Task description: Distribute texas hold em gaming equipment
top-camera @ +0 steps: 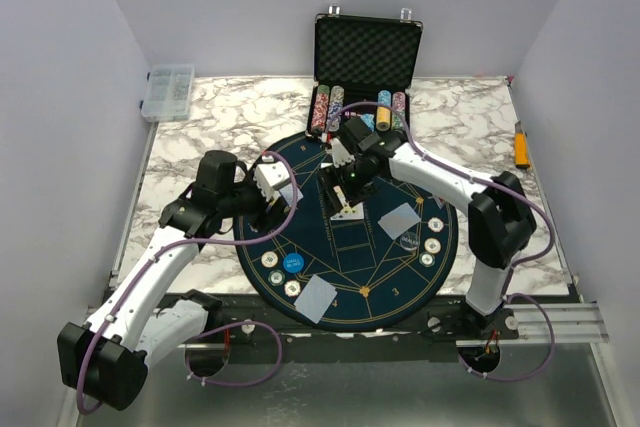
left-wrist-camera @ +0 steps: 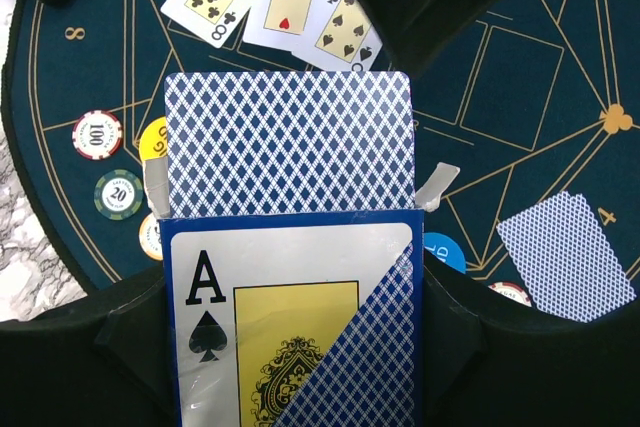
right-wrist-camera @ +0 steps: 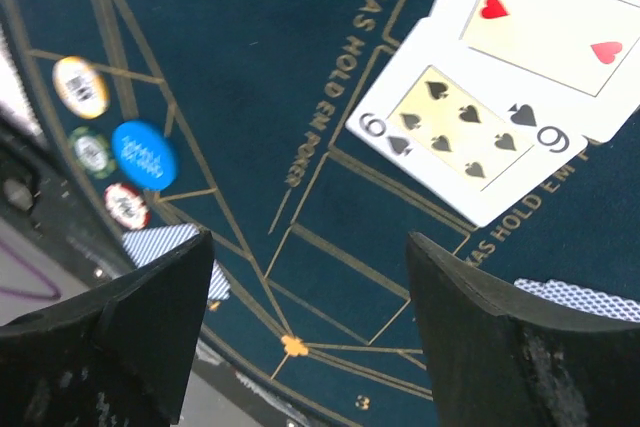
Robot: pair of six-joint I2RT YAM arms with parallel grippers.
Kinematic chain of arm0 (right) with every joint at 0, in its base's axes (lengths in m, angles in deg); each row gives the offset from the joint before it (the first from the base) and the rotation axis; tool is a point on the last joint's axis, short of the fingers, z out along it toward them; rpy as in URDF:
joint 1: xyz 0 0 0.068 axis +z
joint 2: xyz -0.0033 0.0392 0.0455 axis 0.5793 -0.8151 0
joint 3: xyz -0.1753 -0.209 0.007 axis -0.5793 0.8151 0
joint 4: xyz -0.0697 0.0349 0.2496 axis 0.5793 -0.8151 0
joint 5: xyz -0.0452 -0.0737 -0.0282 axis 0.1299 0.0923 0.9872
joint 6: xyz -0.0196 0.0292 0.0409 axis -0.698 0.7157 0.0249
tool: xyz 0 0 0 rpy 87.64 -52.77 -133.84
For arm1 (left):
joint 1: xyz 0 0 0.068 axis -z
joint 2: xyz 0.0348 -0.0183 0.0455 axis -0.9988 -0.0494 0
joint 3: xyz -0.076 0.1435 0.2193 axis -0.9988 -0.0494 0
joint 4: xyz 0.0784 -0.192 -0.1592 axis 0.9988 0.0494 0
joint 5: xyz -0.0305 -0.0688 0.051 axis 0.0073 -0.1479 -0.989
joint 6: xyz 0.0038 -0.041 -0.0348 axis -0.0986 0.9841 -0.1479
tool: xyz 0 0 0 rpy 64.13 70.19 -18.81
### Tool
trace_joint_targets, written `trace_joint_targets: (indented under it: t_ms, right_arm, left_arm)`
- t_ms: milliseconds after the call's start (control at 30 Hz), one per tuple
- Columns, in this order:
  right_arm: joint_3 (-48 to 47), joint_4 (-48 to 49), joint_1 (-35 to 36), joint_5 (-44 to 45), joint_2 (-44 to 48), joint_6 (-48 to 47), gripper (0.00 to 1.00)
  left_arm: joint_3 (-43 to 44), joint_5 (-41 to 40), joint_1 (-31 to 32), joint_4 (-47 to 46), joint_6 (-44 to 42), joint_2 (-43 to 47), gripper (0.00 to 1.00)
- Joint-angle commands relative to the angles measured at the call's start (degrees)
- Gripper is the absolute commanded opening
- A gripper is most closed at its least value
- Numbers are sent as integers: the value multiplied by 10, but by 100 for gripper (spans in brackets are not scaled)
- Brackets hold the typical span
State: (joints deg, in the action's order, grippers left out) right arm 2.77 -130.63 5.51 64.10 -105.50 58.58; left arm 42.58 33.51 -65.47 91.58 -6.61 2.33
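Blue-lattice card back noted: one top card [left-wrist-camera: 288,142] stands partly out of the card box [left-wrist-camera: 300,347], which is clamped between the fingers of the left gripper [left-wrist-camera: 295,322] over the mat [left-wrist-camera: 520,77]. The right gripper [right-wrist-camera: 305,282] is seen with jaws wide apart and nothing between them, above the face-up six of spades [right-wrist-camera: 465,132] and two of hearts [right-wrist-camera: 550,22]. Cards are judged thin, light, slick and easily bent. The exposed short edge is best pinched flat, face and back. Chips such as the blue disc [right-wrist-camera: 143,155] are judged stiff, to be taken across the rim.
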Motion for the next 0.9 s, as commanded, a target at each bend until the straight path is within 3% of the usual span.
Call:
trace_joint_targets:
  t_ms: [0, 200, 400, 667, 867]
  right_arm:
    - [1, -15, -13, -68, 63, -36, 81]
    - [25, 88, -62, -186, 136, 14, 83]
    - [24, 181, -59, -301, 132, 80, 100]
    - [4, 206, -29, -335, 83, 103, 99]
    - [11, 204, -21, -311, 69, 97, 83]
  left_arm:
    - [3, 32, -3, 4, -19, 1, 0]
    - [14, 33, 10, 5, -33, -20, 0]
    - [31, 28, 34, 2, -37, -41, 0]
    - [45, 20, 60, -9, -30, -58, 0]
    - [41, 20, 68, -21, -20, -57, 0]
